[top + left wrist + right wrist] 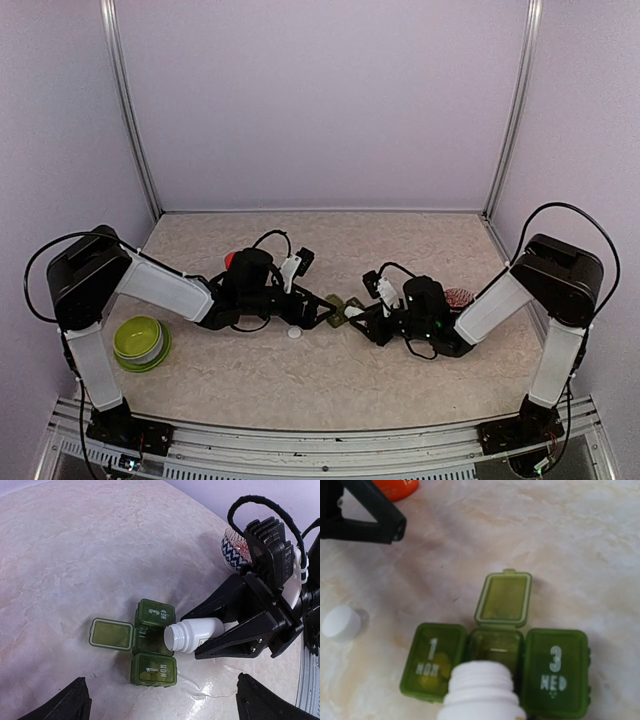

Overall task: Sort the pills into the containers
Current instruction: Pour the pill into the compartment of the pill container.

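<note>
The dark green three-compartment strip [340, 310] lies between my two grippers. Its middle lid [504, 598] is flipped open, while lids 1 [434, 662] and 3 [556, 672] are shut. Yellow pills [427, 674] show through lid 1. My right gripper [190, 636] is shut on a white, uncapped pill bottle [192, 634]. The bottle is tipped on its side with its mouth over the open middle compartment [150, 646]. My left gripper [167, 705] is open and empty, just short of the strip, its fingertips [75, 702] wide apart.
The bottle's white cap [294, 333] lies on the table left of the strip and also shows in the right wrist view [341, 623]. A red bottle [232, 260] stands behind the left arm. A lime-green bowl [140, 342] sits at the left. A patterned cup [460, 298] stands behind the right gripper.
</note>
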Controlling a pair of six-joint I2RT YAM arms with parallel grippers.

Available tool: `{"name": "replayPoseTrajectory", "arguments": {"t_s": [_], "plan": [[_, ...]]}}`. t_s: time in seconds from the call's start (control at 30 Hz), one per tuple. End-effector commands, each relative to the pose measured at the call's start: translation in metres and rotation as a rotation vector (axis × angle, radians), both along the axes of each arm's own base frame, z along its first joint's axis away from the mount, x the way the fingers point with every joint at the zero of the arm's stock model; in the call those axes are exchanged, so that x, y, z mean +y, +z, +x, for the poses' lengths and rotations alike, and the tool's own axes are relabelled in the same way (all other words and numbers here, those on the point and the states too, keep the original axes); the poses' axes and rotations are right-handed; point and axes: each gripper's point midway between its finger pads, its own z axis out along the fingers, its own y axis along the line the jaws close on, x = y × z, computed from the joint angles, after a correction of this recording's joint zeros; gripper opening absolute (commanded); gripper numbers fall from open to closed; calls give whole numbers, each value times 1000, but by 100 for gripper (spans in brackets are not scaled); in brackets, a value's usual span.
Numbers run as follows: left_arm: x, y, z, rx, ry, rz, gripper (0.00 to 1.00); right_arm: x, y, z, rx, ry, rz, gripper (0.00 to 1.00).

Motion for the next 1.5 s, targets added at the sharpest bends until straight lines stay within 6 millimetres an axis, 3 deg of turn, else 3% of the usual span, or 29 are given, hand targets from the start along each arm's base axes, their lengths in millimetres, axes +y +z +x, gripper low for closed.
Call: {"name": "replayPoseTrajectory", "arguments": {"t_s": [0.0, 1.47], "plan": [[-4, 2, 4, -4, -8, -6, 99, 1, 13, 8, -21, -9, -4, 3], [-5, 0, 2, 8, -16, -9, 99, 6, 23, 13, 98, 3, -130, 3]]}}
